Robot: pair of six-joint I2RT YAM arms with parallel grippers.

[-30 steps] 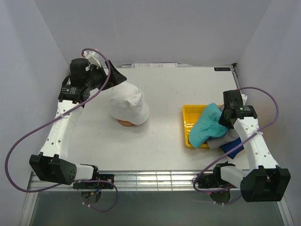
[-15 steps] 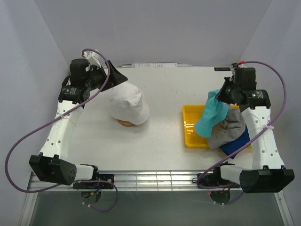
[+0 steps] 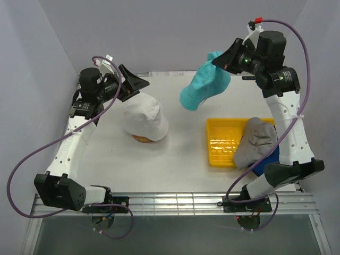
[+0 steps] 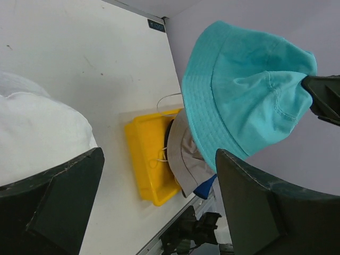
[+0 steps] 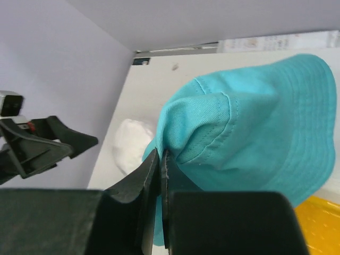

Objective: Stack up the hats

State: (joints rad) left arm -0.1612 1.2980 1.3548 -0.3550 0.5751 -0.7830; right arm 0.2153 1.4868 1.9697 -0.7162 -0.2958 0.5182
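I read the right jaws as clamped on a fold of the teal hat [image 3: 204, 87], which hangs in the air over the far part of the tabletop [image 3: 180, 159], beyond the yellow tray [image 3: 220, 146] and to the right of the white hat [image 3: 143, 118]. The left jaws stand wide apart, gripping nothing, just beside the white hat's far left side. The grey hat [image 3: 256, 141] lies over the tray's right side, with a blue hat [image 3: 267, 166] under its near edge.

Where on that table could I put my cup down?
The widest bare strip runs between the white hat and the yellow tray, down to the near edge. The right side is crowded: the grey hat and blue hat overlap the tray, and the right hand holds the teal hat above the far middle.
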